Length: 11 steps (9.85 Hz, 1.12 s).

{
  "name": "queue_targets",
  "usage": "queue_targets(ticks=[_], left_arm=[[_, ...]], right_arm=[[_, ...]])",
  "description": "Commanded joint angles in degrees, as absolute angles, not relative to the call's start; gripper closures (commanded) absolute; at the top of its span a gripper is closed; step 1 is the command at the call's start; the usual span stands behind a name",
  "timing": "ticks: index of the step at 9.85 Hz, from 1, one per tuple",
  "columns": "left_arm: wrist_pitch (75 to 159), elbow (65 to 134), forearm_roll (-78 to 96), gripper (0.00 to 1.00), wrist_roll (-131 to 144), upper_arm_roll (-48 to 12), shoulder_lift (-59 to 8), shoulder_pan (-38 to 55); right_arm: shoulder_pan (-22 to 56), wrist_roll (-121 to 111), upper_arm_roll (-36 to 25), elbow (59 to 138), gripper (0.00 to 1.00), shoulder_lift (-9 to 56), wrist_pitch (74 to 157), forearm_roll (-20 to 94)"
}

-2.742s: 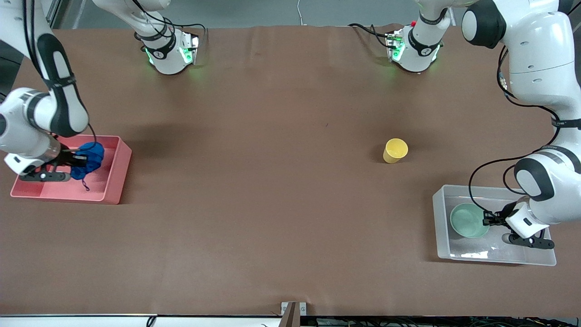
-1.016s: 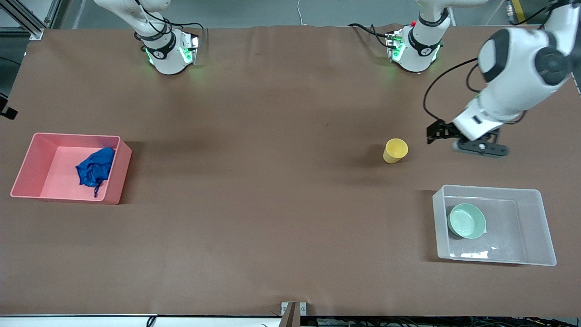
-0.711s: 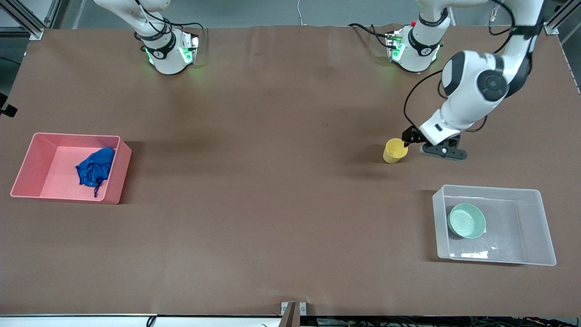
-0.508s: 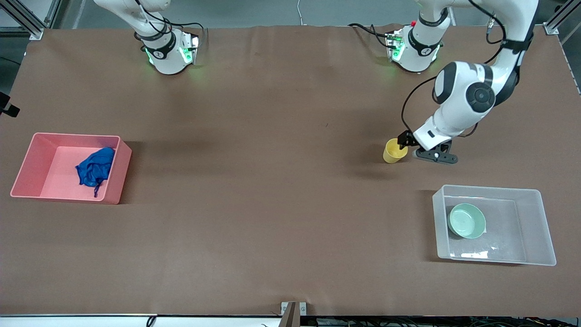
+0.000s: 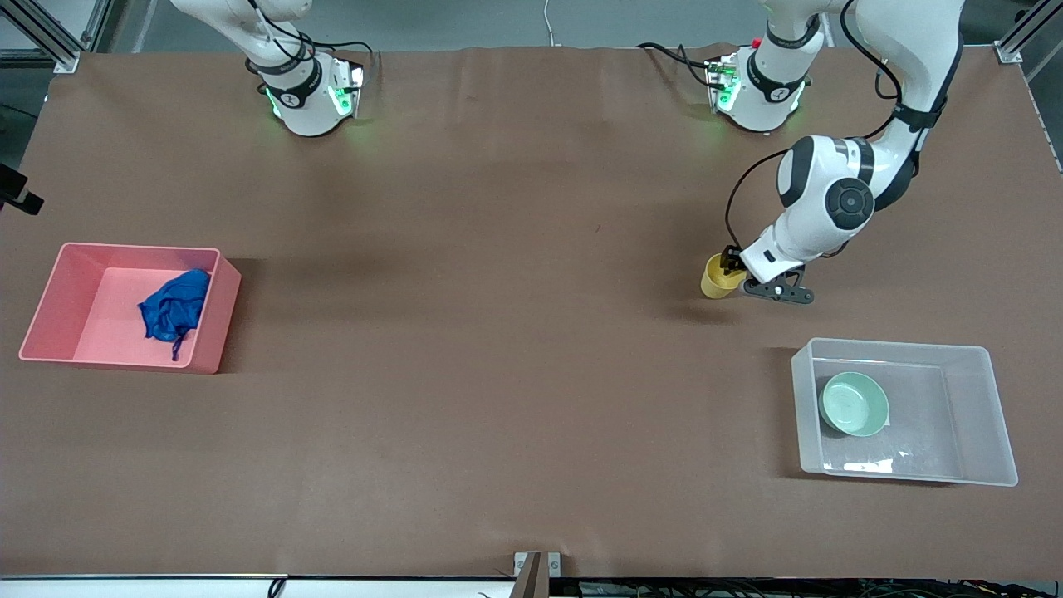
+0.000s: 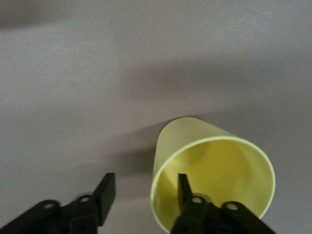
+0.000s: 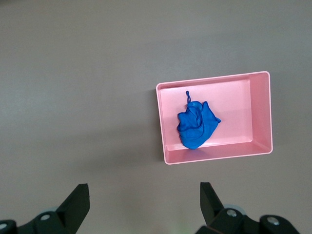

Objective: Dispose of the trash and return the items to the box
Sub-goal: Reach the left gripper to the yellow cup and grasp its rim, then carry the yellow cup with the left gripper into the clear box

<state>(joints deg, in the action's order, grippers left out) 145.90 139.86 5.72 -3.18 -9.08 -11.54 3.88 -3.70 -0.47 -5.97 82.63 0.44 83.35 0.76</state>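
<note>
Robotics lab, tabletop test setup. Two white robot arm bases (image 5: 311,100) with green status lights are bolted along one edge of a table (image 5: 498,332) covered in plain brown sheeting. Aluminium frame posts (image 5: 50,33) stand at the corners, cables (image 5: 664,50) trail across the table edge, grey floor around. Bare staging, no household furniture.

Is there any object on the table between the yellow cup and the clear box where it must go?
Nothing visible. The yellow cup stands on bare table, farther from the front camera than the clear box. The box already holds the mint-green bowl, with free floor beside it.
</note>
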Motion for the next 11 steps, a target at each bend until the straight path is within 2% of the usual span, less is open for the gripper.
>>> queue_targets(ticks=[1,3,5,8,9,11], left_arm=[[147.1,140.5,4.5,1.00,-3.3,-9.5,-12.0,3.8],[146.4,140.5,4.5,1.00,-2.6,-9.6,-8.9,3.6],[137.6,135.6,4.5,1.00,-3.9,-8.8,-5.0,3.4],[118.4,114.9,4.4,1.00,-8.2,-3.2,-9.1,3.3],[115.3,108.2,4.5,1.00,-10.7,-0.9,-12.9,3.3],[114.6,99.7,4.4,1.00,-11.2,2.6,-19.2,3.3]], right_arm=[[-3.4,0.3,-6.0,81.7,0.00,0.6,82.6,-0.3],[-3.4,0.4,-6.0,81.7,0.00,0.6,82.6,-0.1],[-3.4,0.5,-6.1,81.7,0.00,0.6,82.7,-0.1],[-3.3,0.5,-6.0,81.7,0.00,0.6,82.6,-0.1],[-3.3,0.3,-6.0,81.7,0.00,0.6,82.6,-0.1],[-3.3,0.0,-6.0,81.7,0.00,0.6,82.6,-0.2]])
